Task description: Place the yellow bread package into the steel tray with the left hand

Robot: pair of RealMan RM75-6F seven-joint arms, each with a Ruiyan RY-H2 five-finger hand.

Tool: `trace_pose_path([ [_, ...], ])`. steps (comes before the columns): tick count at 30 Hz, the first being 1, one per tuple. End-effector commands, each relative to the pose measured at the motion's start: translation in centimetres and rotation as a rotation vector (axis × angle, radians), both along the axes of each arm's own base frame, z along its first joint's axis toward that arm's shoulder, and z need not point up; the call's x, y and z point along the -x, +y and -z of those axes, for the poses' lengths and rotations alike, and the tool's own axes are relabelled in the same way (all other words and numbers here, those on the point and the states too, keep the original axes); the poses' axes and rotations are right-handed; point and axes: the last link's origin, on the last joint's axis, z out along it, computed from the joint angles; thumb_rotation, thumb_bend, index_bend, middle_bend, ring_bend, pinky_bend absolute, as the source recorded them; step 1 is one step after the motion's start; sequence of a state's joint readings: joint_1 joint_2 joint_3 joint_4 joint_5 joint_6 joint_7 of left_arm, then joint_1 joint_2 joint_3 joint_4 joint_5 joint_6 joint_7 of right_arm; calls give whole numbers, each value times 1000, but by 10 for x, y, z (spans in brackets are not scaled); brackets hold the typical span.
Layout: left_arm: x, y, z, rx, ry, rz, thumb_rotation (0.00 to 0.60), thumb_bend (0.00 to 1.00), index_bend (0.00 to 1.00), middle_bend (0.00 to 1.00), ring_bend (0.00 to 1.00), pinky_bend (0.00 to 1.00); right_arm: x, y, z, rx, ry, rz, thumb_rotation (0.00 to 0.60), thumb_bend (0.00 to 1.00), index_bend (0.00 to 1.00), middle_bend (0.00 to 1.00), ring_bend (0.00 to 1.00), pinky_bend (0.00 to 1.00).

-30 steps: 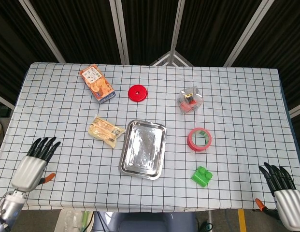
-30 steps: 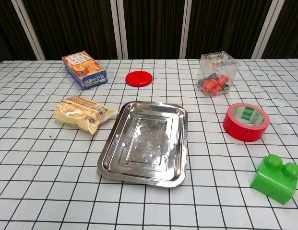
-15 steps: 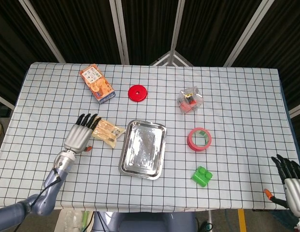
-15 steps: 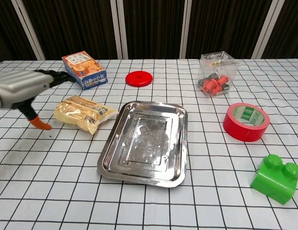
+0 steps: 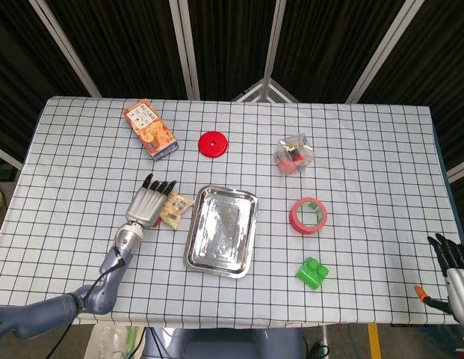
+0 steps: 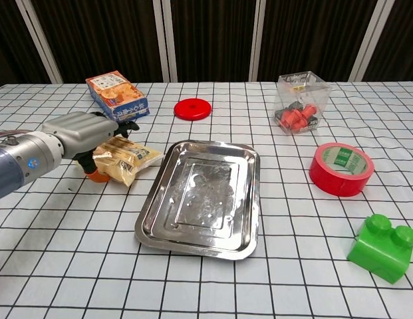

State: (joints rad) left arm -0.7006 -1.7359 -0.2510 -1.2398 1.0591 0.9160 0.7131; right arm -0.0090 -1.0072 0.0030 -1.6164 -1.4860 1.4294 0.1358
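The yellow bread package (image 5: 176,209) (image 6: 131,158) lies on the checked cloth just left of the steel tray (image 5: 223,228) (image 6: 199,193), which has nothing in it. My left hand (image 5: 148,203) (image 6: 80,133) reaches over the package's left half, palm down with its fingers bent downwards. It covers that part of the package, and its fingers curl over the far side, with the thumb on the near side. Whether the palm touches the wrapper cannot be told. My right hand (image 5: 454,273) shows only in the head view, off the table's front right corner, with its fingers apart and nothing in it.
An orange snack box (image 5: 150,129) (image 6: 117,97) and a red disc (image 5: 213,143) (image 6: 193,108) lie behind the tray. A clear container (image 5: 294,153) (image 6: 300,103), a red tape roll (image 5: 308,215) (image 6: 340,168) and a green block (image 5: 312,271) (image 6: 384,247) stand to its right.
My left hand has come from the table's front left edge up and right over the bread package. My right hand has moved right and a little forward.
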Motion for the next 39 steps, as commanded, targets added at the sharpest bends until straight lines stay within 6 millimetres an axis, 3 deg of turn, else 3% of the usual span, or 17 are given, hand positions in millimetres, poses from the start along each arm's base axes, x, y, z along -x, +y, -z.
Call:
trace_pose_path([
  [1,-1,1,1,-13,-1,1,600,400,172,357,353,203,0,0,0,2,0,0,600,297,0,0,0,0],
  [6,-3,1,-2,-51,-10,11,600,404,207,433,420,219,0,0,0,2,1,3,600,297,0,0,0,0],
  [10,-12,-4,-12,-76,-51,31,600,404,206,433,422,219,1,-1,-1,3,-1,7,600,297,0,0,0,0],
  [17,-69,-28,-37,-94,-190,140,600,404,214,424,422,219,1,-4,2,-14,-7,9,600,297,0,0,0,0],
  [20,-91,-34,-34,-71,-216,184,600,403,215,426,422,219,0,-4,2,-22,-14,6,600,297,0,0,0,0],
  [22,-105,-34,-27,-48,-219,209,600,400,217,424,422,218,0,-4,0,-27,-25,3,600,297,0,0,0,0],
  [26,-135,-32,6,-3,-177,243,600,393,219,422,418,218,1,-5,-4,-25,-43,-3,600,298,0,0,0,0],
  [31,-147,-31,45,25,-67,233,600,340,208,395,391,206,7,-7,-10,-19,-70,10,600,297,0,0,0,0],
  [35,-147,-33,63,67,-29,204,600,195,91,283,236,139,11,-7,-13,-14,-71,20,600,297,0,0,0,0],
  [37,-147,-35,69,112,-26,194,600,130,14,176,108,104,14,-8,-15,-10,-72,27,600,297,0,0,0,0],
  [39,-150,-40,70,159,-64,193,599,85,0,82,26,81,15,-8,-16,-7,-76,34,600,297,0,0,0,0],
])
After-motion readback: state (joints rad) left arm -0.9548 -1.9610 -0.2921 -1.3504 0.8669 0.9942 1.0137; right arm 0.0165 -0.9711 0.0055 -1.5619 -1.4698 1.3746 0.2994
